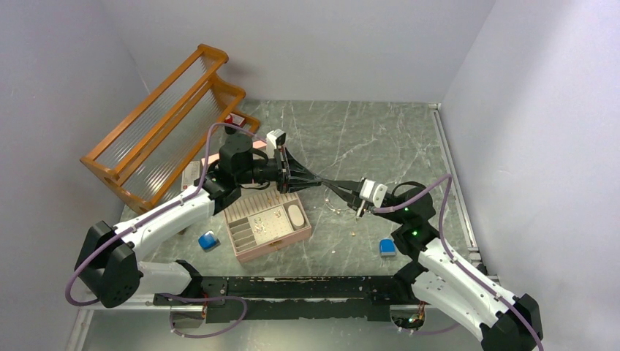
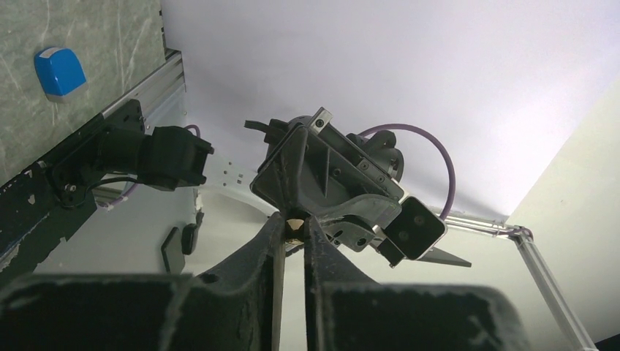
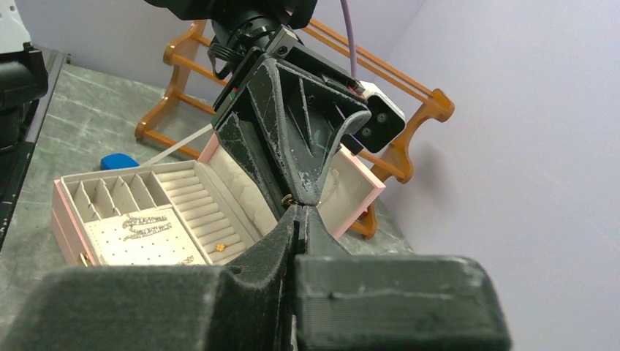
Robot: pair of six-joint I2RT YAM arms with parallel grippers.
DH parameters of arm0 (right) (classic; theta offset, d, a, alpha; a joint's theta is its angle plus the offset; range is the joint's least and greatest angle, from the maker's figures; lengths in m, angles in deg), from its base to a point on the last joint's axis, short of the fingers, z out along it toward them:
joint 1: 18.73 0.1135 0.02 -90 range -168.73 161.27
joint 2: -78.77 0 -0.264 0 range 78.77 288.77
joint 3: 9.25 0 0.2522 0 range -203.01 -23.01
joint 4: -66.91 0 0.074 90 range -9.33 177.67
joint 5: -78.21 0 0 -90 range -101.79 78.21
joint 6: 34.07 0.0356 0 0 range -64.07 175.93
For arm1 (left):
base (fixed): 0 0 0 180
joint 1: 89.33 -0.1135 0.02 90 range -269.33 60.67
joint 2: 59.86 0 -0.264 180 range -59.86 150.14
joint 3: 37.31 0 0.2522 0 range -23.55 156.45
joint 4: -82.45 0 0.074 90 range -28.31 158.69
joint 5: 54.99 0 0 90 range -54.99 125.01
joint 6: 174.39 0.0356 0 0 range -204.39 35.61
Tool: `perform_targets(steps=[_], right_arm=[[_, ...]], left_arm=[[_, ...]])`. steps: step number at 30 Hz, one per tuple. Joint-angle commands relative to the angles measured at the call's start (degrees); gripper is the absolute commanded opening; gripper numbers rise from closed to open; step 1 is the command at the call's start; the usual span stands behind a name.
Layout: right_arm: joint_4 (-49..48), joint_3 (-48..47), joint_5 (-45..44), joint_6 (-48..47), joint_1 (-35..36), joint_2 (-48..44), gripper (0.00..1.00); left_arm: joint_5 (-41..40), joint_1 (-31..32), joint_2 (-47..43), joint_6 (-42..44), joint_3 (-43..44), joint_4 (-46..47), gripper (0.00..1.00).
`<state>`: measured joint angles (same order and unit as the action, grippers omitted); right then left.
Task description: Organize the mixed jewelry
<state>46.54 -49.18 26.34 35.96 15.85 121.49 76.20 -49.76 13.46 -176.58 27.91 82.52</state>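
My left hand looks clamped on the gold piece, right hand pinched together against its tips, so I check that hold before drawing the right away slowly.

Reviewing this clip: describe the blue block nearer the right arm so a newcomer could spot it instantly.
On the grey marbled table, find the open pink jewelry box near the front edge. Right of it, beside the right arm, sits the small blue block. Its twin lies on the box's other side, by the left arm.
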Motion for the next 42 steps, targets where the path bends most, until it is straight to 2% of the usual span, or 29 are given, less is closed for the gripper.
perform_targets(steps=[1,4,10,18,22,25,28,31,35,38,42], right_arm=[[-1.46,-0.01,0.23,-0.23,0.61,-0.51,0.0],[-1.47,0.11,-0.18,0.07,0.61,-0.74,0.01],[-0.93,1.22,-3.13,1.63,0.57,-3.31,0.4],[2.95,1.81,-5.64,5.0,0.63,-7.82,0.59],[0.1,3.68,-6.56,12.38,0.64,-8.73,0.61],[-2.33,5.73,-12.76,25.38,0.56,-8.9,0.62],[0.6,6.44,-13.62,35.15,0.61,-7.78,0.61],[7.11,6.3,-16.58,43.58,0.64,-5.34,0.54],[13.7,6.63,-21.85,52.83,0.65,-0.61,0.46],[8.94,10.64,-21.43,59.94,0.66,3.55,0.45],[1.7,16.24,-25.24,69.4,1.67,10.13,0.45]], left_arm=[[1.33,-0.18,0.11,0.69,0.77,0.61,0.11],[0.81,-0.2,-0.14,1.96,1.37,-0.73,0.07],[-4.21,-0.85,-2.03,10.15,4.6,-9.36,0.05],[-8.69,-3.54,-4.73,21.73,8.61,-20.69,0.05],[-12.06,-3.67,-5.27,31.9,12.34,-31.11,0.05],[-16.7,-3.63,-5.83,40.37,15.99,-40.97,0.05],[-21.65,-3.55,-6.14,47.63,18.39,-51.59,0.07],[-25.32,-3.13,-6.91,52.11,17.98,-59.41,0.07],[-31.4,-0.29,-8.04,53.7,16.34,-65.32,0.06],[-37.36,2.7,-8.23,52.32,15.84,-68.75,0.06],[-43.42,5.77,-7.5,48.42,14.95,-70.82,0.05]])
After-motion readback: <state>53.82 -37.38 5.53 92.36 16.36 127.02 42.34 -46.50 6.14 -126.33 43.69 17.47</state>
